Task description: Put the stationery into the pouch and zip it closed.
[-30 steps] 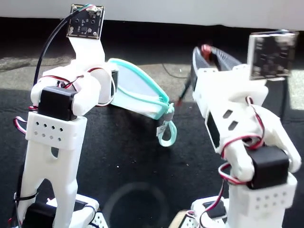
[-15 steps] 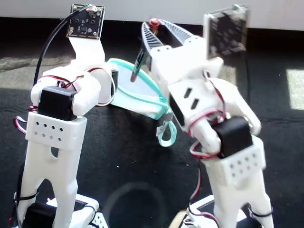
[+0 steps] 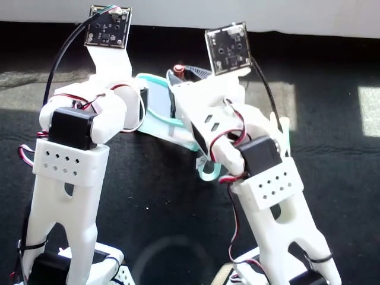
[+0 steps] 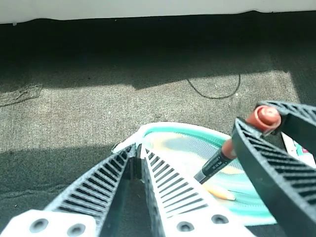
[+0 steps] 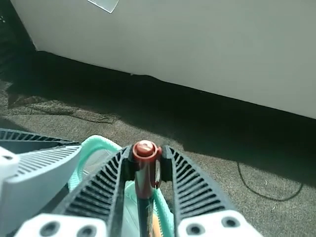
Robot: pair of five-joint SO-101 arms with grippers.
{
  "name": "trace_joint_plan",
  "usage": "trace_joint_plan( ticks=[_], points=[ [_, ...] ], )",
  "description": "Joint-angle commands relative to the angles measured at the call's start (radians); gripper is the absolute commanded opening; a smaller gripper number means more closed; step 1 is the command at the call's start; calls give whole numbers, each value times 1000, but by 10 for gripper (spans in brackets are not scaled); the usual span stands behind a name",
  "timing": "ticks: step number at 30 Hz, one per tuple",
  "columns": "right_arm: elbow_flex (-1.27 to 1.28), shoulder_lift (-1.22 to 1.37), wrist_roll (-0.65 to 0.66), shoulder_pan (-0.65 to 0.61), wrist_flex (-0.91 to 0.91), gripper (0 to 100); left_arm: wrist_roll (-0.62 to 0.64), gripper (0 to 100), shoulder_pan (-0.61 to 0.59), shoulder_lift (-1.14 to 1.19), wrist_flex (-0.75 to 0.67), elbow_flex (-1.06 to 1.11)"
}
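While your left gripper (image 4: 137, 148) has its fingers drawn almost together on the near rim of the pouch (image 4: 187, 148), pinching the pale edge between them with barely a slit left, your right gripper (image 5: 146, 152) is clamped on the pen (image 4: 219, 160) just below its red cap, one finger on each side of the barrel. You can see in the left wrist view that the pen hangs tilted, cap uppermost, with its dark lower end reaching down through the pouch's open mouth; whether the tip touches the lining you cannot tell. Inside the pouch, just beside the pen's lower end, lies a yellow pencil (image 4: 218, 191). From the high view the pouch (image 3: 155, 110) sits on the dark desk (image 3: 148, 196) between your two arms, its teal-edged mouth gaping, one end at the left gripper and the right gripper (image 3: 180, 74) poised over the middle. The teal zip loop (image 3: 208, 172) lies on the desk at the pouch's near end, partly behind the right arm. A thin cable (image 4: 215, 91) curls on the desk beyond the pouch, well apart from it.
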Motion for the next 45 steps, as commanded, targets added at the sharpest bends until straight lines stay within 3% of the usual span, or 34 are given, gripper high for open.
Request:
trace_joint_plan(
  ticks=[1, 7, 16, 18, 20, 23, 31, 35, 40, 45],
  points=[
    [12, 8, -3, -51, 5, 5, 5, 10, 5, 18, 0, 24],
    [18, 10, -2, -87, 5, 5, 5, 10, 1, 18, 0, 24],
    [24, 10, 107, -93, 82, 11, 5, 10, 4, 18, 0, 24],
    [22, 10, 107, -93, 145, 49, 5, 10, 4, 18, 0, 24],
    [8, 10, 103, -93, 197, 149, 5, 10, 4, 18, 0, 24],
    [-74, 10, 101, -93, 286, 241, 5, 10, 4, 18, 0, 24],
    [-371, 10, 101, -42, 381, 202, 5, 10, 2, 18, 2, 25],
    [-539, 13, 104, 133, 424, 197, 5, 10, 2, 18, 5, 30],
    [-473, 90, 101, 522, 441, 171, 5, 10, 2, 18, 6, 27],
    [-344, 397, 149, 673, 463, 142, 3, 10, 2, 18, 5, 33]
  ],
)
